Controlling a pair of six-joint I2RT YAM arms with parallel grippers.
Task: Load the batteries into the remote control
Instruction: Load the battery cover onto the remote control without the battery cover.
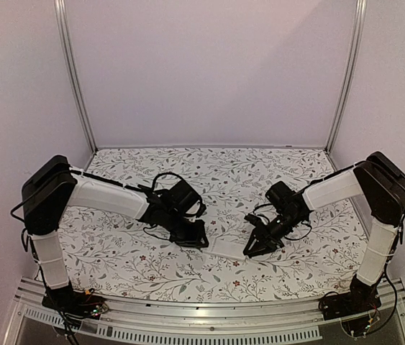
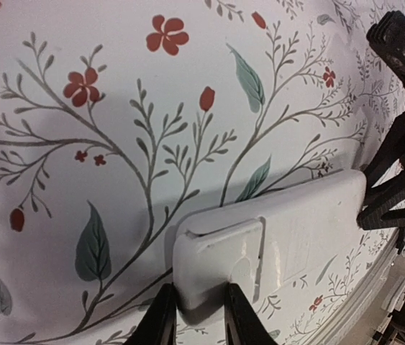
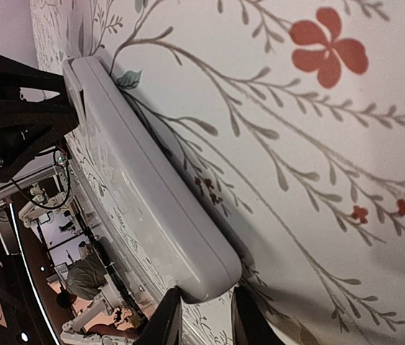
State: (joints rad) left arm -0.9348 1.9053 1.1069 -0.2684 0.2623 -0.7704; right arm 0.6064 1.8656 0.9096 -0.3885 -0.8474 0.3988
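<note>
Black fingers (image 2: 160,323) pinch the remote control (image 2: 303,230) between them.
Its cover (image 2: 224,248) end sits clamped in the left gripper (image 2: 198,295), the other in the right gripper (image 3: 206,291); both nearly closed.

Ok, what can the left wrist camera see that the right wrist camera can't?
Only the left wrist camera shows the little white cover on the back of the remote control, right by the left gripper. Only the right wrist camera shows the remote's smooth, rounded other end, by the right gripper, and a dim room beyond. Both show the white remote, the flowery tablecloth, and the other arm's black gripper at the remote's far end.
</note>
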